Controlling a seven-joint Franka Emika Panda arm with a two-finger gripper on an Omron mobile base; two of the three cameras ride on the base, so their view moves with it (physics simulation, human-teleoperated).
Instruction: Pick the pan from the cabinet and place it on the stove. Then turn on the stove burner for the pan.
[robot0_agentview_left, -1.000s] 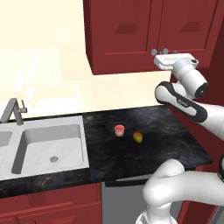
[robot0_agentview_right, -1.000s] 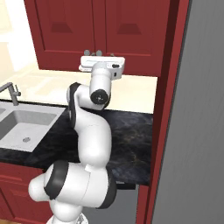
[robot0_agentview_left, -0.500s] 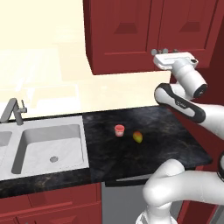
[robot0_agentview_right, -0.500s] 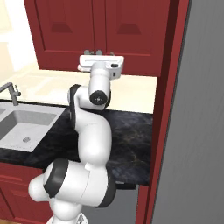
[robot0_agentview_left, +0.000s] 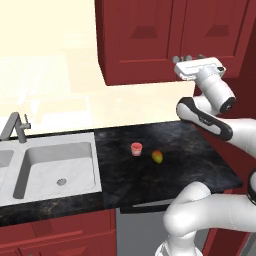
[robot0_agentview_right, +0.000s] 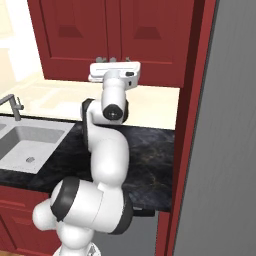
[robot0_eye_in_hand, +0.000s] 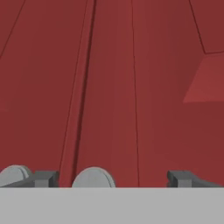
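While the cabinet (robot0_agentview_left: 165, 35) fills the upper middle and right of the left base view with both raised-panel doors shut, the pan stays hidden behind them, so its exact shelf cannot be told. Below it, across the lower half of that frame, runs a dark counter (robot0_agentview_left: 200, 155) with a steel sink (robot0_agentview_left: 55, 167) at lower left. At the right of the frame the white arm reaches up to the cabinet's lower edge, and the gripper (robot0_eye_in_hand: 111, 178) stands wide open with nothing between its tips, pressed close to the door face. In the hand view one silver knob (robot0_eye_in_hand: 93, 177) sits at bottom centre between the dark fingertips (robot0_eye_in_hand: 43, 178), just right of the seam between the doors, and a second knob (robot0_eye_in_hand: 13, 174) sits at bottom left, outside the tips. To open the door well, the jaws likely need to settle squarely around the centre knob before closing, then pull outward along the door's swing instead of straight back. Smallest on the counter, a red cup (robot0_agentview_left: 136, 148) and a yellowish fruit (robot0_agentview_left: 157, 156) lie near centre, well clear of the work.
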